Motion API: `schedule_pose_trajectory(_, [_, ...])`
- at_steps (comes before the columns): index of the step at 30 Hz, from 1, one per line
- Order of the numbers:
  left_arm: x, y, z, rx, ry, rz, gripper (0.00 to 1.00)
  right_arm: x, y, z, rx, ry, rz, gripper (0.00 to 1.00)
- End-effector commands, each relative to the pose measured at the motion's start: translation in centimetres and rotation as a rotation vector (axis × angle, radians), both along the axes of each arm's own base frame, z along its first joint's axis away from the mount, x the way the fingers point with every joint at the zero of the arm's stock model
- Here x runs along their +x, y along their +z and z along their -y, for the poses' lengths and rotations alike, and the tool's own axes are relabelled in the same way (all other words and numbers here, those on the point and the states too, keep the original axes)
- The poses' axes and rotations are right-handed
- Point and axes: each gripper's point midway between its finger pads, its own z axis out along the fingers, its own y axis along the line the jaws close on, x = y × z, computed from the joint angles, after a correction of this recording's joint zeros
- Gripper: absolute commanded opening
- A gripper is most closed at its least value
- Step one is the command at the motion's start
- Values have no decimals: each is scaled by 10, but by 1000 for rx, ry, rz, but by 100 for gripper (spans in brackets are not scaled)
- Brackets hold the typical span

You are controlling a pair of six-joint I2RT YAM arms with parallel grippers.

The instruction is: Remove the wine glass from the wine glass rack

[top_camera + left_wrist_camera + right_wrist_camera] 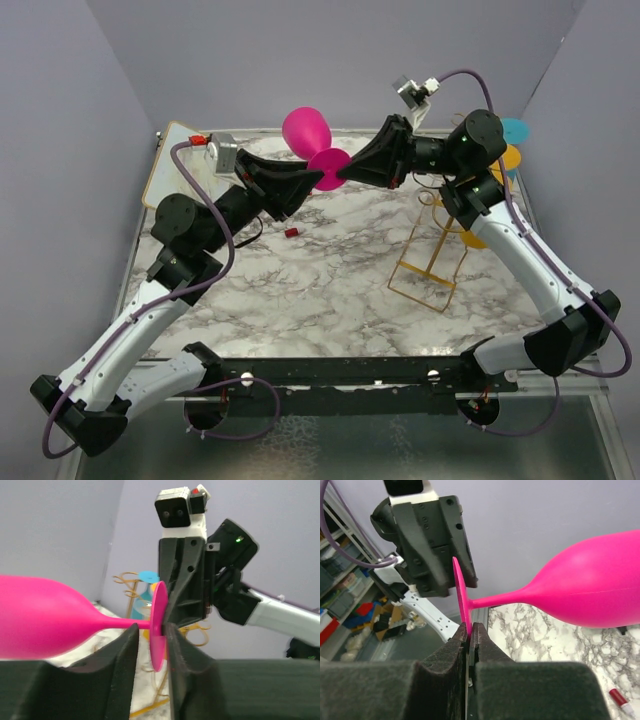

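A pink wine glass hangs in the air on its side, bowl to the back left, over the back of the marble table. My right gripper is shut on the rim of its round foot, which stands pinched between the fingertips in the right wrist view; the bowl shows at the right there. My left gripper is open, its jaws astride the foot, with a gap on the stem side. The gold wire wine glass rack stands to the right, apart from the pink glass.
A blue glass and orange glasses hang at the rack's far side. A small red item lies on the marble. A white board lies at the back left. Grey walls close in on three sides.
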Motion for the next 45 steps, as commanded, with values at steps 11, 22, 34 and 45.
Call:
schedule_pose_trajectory(11, [16, -22, -37, 122, 226, -197, 99, -12, -13, 37, -118, -200, 938, 1])
schedule_pose_trajectory(22, [-26, 16, 33, 94, -287, -323, 99, -28, -45, 53, -157, -208, 1232, 1])
schedule_pose_trajectory(34, [3, 6, 37, 90, -248, -487, 98, -41, -56, 54, -132, -167, 1323, 1])
schedule_pose_trajectory(45, [20, 8, 34, 89, -181, -464, 94, -46, -59, 52, -118, -138, 1316, 1])
